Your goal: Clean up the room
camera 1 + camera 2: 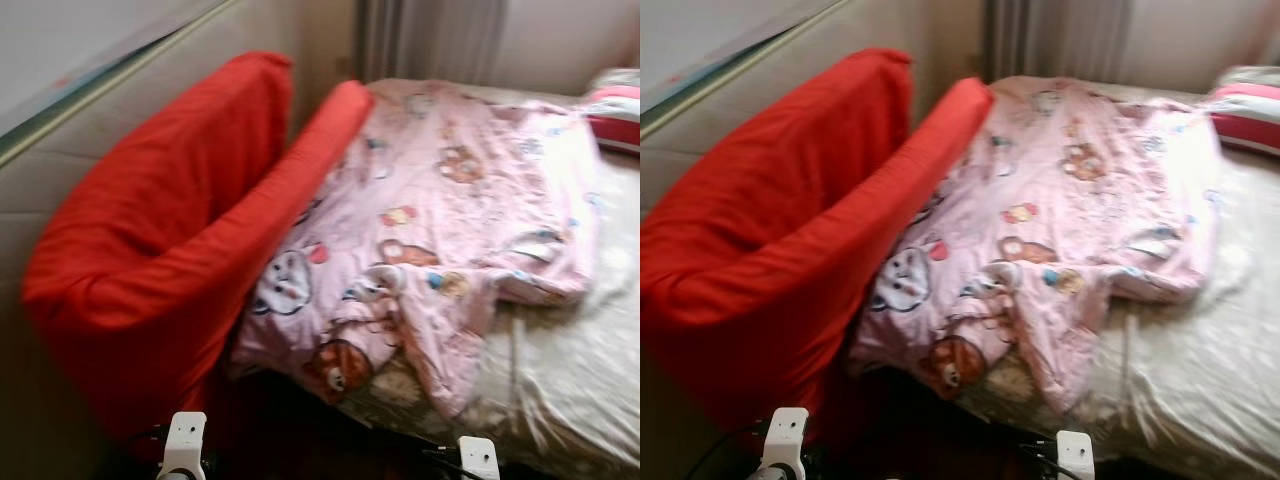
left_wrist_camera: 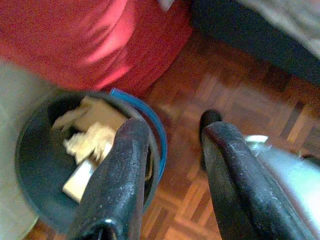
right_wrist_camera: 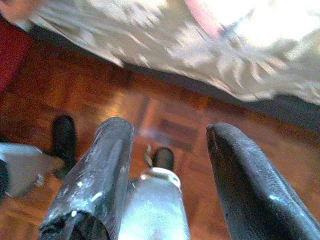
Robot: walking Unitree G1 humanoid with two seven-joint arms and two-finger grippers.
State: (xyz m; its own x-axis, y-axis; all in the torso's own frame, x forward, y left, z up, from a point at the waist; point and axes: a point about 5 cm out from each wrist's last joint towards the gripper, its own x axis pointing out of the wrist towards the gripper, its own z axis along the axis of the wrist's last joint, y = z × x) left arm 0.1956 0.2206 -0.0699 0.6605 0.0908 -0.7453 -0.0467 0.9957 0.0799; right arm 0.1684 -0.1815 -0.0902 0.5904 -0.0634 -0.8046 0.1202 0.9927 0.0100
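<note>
Left of the bed (image 1: 590, 400), my left gripper (image 2: 172, 165) hung spread over a bin (image 2: 30, 165); the quilt (image 1: 440, 230) lay rumpled on the bed. My right gripper (image 3: 170, 170) hung spread. I judged gripping a quilt corner best.

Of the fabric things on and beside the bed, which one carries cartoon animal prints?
The crumpled pink quilt on the bed; the red cushion beside it is plain, and the pillow is striped.
</note>
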